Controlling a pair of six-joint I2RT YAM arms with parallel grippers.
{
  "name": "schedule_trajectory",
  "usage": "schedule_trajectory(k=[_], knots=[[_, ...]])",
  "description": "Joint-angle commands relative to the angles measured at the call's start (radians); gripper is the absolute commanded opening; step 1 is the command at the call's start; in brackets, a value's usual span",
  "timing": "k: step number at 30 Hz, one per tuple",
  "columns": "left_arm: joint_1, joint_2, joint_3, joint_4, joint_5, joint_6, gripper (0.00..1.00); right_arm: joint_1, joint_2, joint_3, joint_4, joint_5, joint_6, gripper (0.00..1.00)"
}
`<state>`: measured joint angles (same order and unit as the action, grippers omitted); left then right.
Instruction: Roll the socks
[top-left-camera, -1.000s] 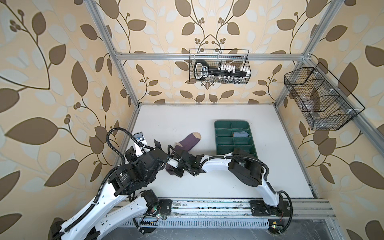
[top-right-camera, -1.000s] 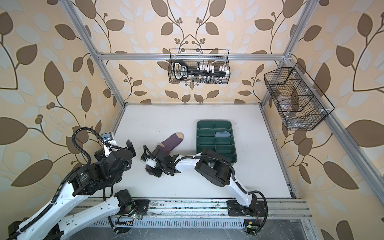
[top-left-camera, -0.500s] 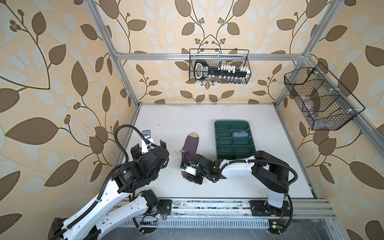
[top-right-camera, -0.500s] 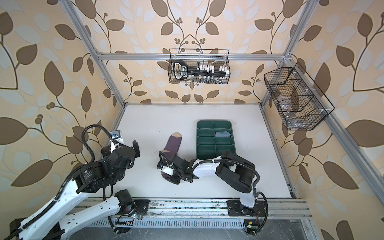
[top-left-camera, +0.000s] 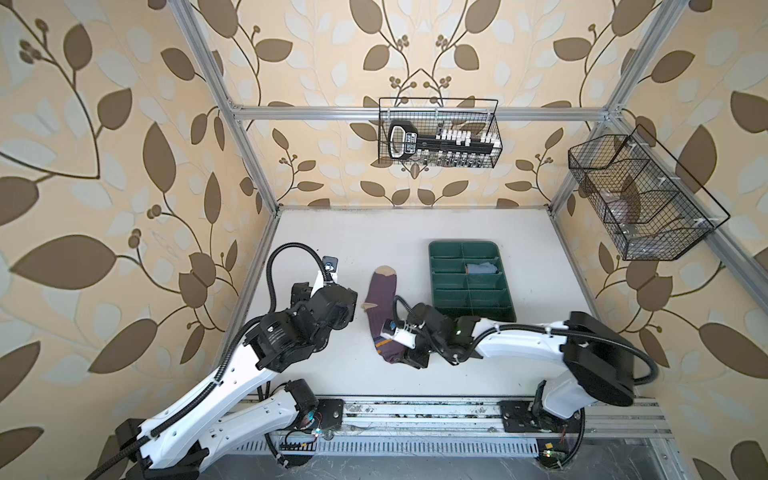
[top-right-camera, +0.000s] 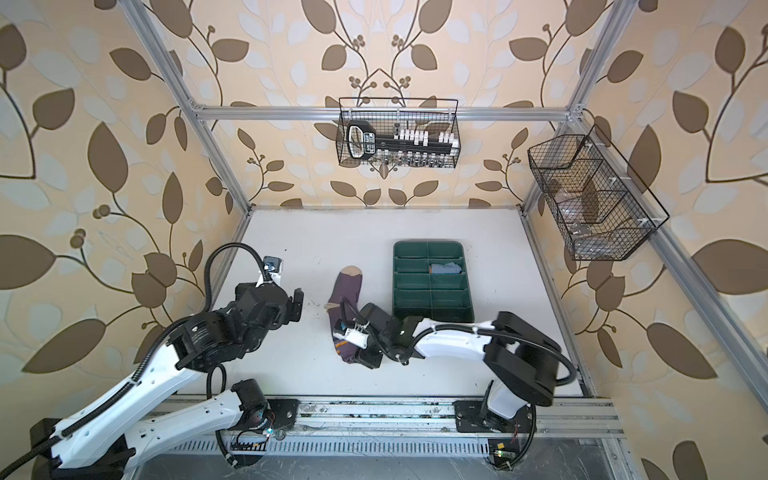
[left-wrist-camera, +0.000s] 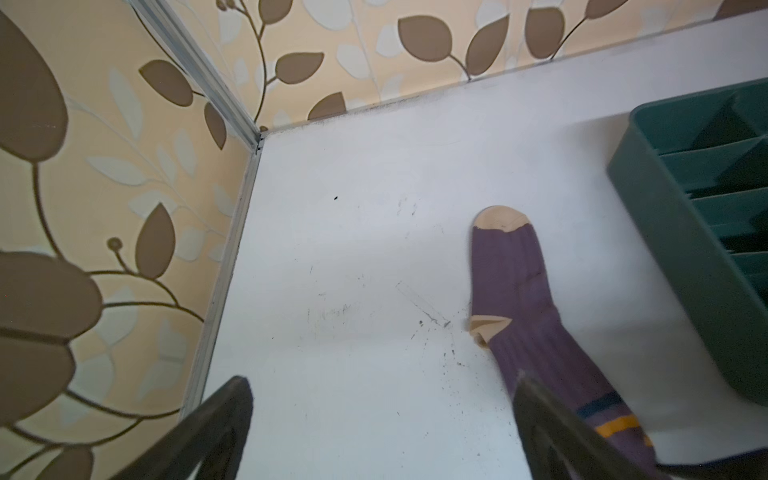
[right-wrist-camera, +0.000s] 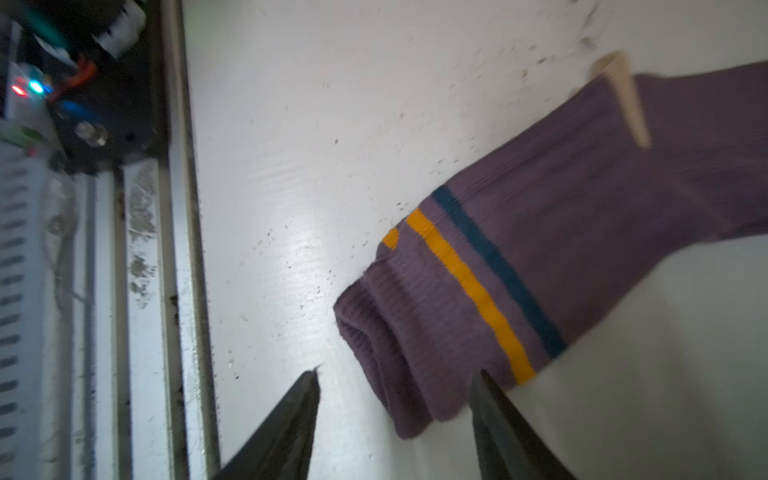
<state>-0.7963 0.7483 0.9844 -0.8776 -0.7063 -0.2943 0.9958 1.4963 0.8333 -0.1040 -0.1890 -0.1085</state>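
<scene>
The purple sock (top-left-camera: 384, 299) lay flat and unrolled on the white bench (top-left-camera: 353, 232), about midway between the left and right edges. Its tan toe pointed to the far edge and its cuff to the near edge. The tan heel stuck out toward the left edge, and a blue stripe and an orange stripe crossed the leg just above the cuff.

The right end effector (right-wrist-camera: 395, 378) sat low at the cuff end, reaching in from the right. Its fingers were spread, and the cuff lay loose between them with the fabric unpinched. One fingertip (right-wrist-camera: 482, 386) stood at the cuff's edge, while the other stood over bare bench.

The left end effector (left-wrist-camera: 380, 399) hung above the bench between the sock and the left edge. Its fingers were spread wide and held nothing, and it stood clear of the sock in both top views.

A green divided tray (top-left-camera: 462, 242) stood near the sock on the side toward the right edge, without touching it. The grey-blue sock (top-left-camera: 481, 268) lay bundled in the tray's right-hand column, in the second compartment from the far end. Its stripes and cuff were too small to make out.
</scene>
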Motion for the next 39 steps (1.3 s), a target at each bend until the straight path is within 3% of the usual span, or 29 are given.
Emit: schedule_trajectory(k=[1, 4, 7, 11, 14, 19, 23, 30, 39], knots=[[0.012, -0.08, 0.021, 0.03, 0.015, 0.004, 0.99, -0.086, -0.144, -0.023, 0.034, -0.113, 0.088, 0.61], [0.012, -0.124, 0.002, 0.003, 0.043, -0.013, 0.99, -0.146, -0.233, -0.034, 0.047, -0.091, 0.132, 0.6], [0.012, -0.144, -0.009, -0.009, 0.153, 0.04, 0.99, -0.158, -0.314, -0.089, 0.127, -0.019, 0.108, 0.57], [0.012, -0.148, -0.044, 0.021, 0.311, 0.2, 0.98, -0.118, -0.444, -0.28, 0.311, -0.065, -0.109, 0.55], [0.012, -0.175, -0.106, 0.102, 0.326, 0.324, 0.97, -0.02, -0.457, -0.322, 0.227, 0.008, -0.341, 0.52], [0.012, -0.294, -0.184, 0.26, 0.343, 0.422, 0.96, 0.187, -0.37, -0.325, 0.093, 0.215, -0.628, 0.48], [0.012, -0.335, -0.174, 0.226, 0.322, 0.497, 0.97, 0.266, -0.282, -0.374, 0.193, 0.312, -0.751, 0.48], [0.012, -0.414, -0.181, 0.178, 0.266, 0.459, 0.97, 0.268, -0.083, -0.383, 0.366, 0.392, -0.821, 0.5], [0.012, -0.417, -0.178, 0.18, 0.234, 0.457, 0.98, 0.16, 0.114, -0.306, 0.45, 0.36, -0.858, 0.53]])
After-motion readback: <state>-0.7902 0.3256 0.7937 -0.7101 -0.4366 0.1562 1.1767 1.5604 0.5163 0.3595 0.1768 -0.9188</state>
